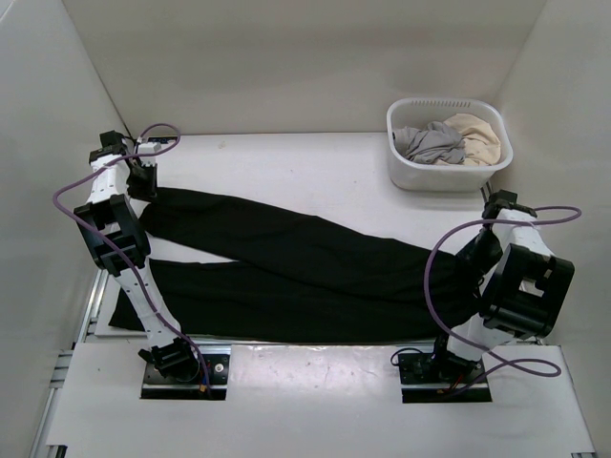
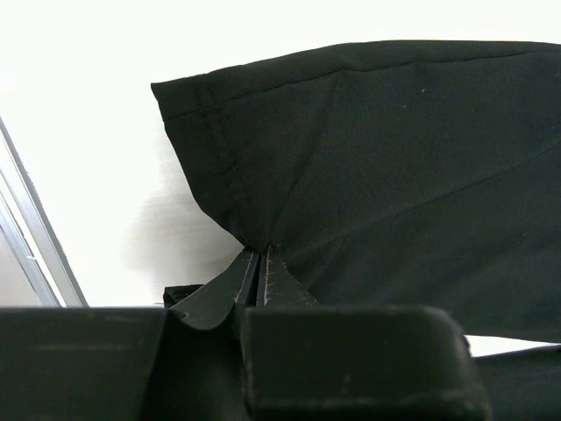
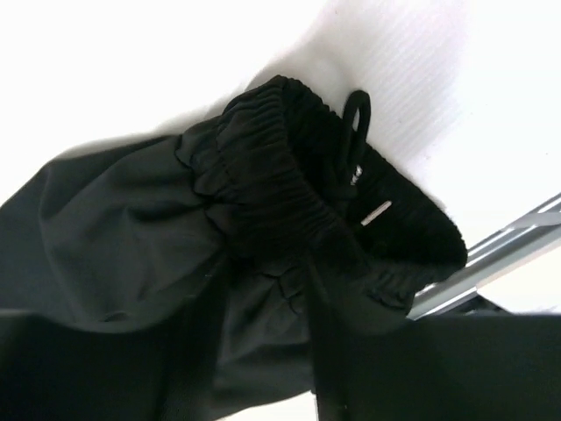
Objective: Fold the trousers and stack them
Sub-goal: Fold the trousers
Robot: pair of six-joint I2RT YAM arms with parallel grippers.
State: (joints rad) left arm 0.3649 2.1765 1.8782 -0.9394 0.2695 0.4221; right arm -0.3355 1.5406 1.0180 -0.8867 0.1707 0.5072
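Observation:
The black trousers [image 1: 286, 258] lie spread across the table, legs to the left and waist to the right. My left gripper [image 1: 143, 186] is at the far left, shut on the hem end of the upper leg. In the left wrist view its fingers [image 2: 261, 256] pinch the fabric just below the stitched hem [image 2: 219, 140]. My right gripper [image 1: 475, 256] is down at the waist end. The right wrist view shows the gathered elastic waistband [image 3: 263, 175] with a hanging loop [image 3: 358, 114]. The right gripper's fingers merge with the dark cloth, so their stance is unclear.
A white basket [image 1: 449, 174] at the back right holds a grey garment [image 1: 430, 143] and a beige garment [image 1: 479, 138]. White walls enclose the table on three sides. A metal rail [image 3: 513, 235] runs along the table edge near the waistband.

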